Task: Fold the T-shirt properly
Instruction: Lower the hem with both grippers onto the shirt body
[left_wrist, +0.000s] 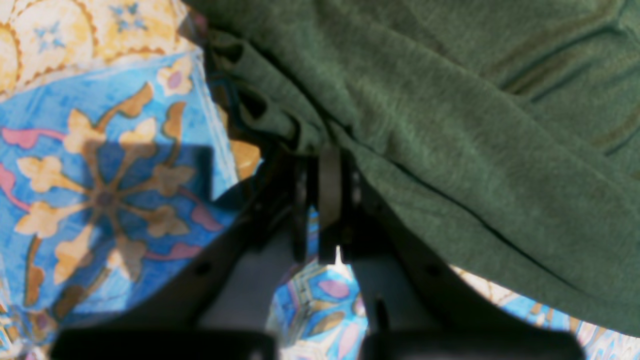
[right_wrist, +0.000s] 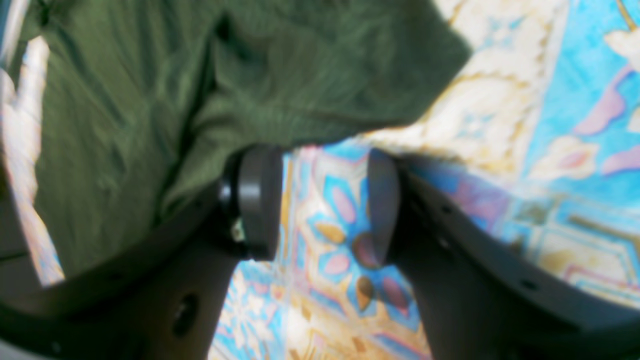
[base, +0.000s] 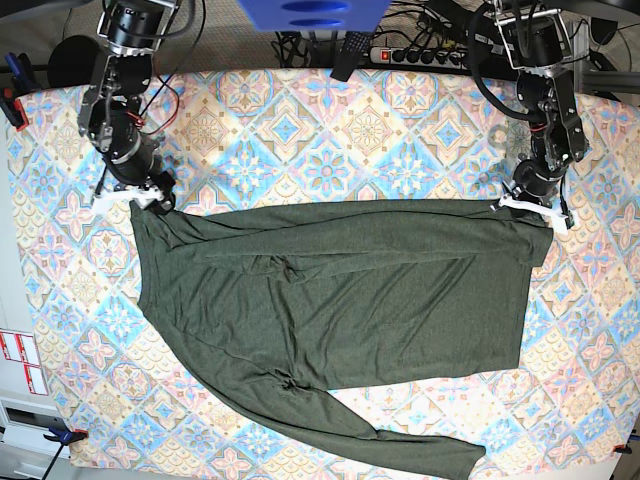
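Shirt (base: 340, 300): olive green, spread flat on patterned tablecloth (base: 330, 130), one sleeve trailing along the near edge.
Left gripper (left_wrist: 327, 200): jaws pinched together on a gathered fold at the shirt's top corner.
Right gripper (right_wrist: 320, 200): jaws parted, tablecloth visible between them, nothing held; shirt edge lies just beside one finger (right_wrist: 257, 200).

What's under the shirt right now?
The shirt lies spread on a patterned tablecloth, which shows all around it. Nothing else shows at its edges; anything beneath the fabric itself is covered and cannot be seen.
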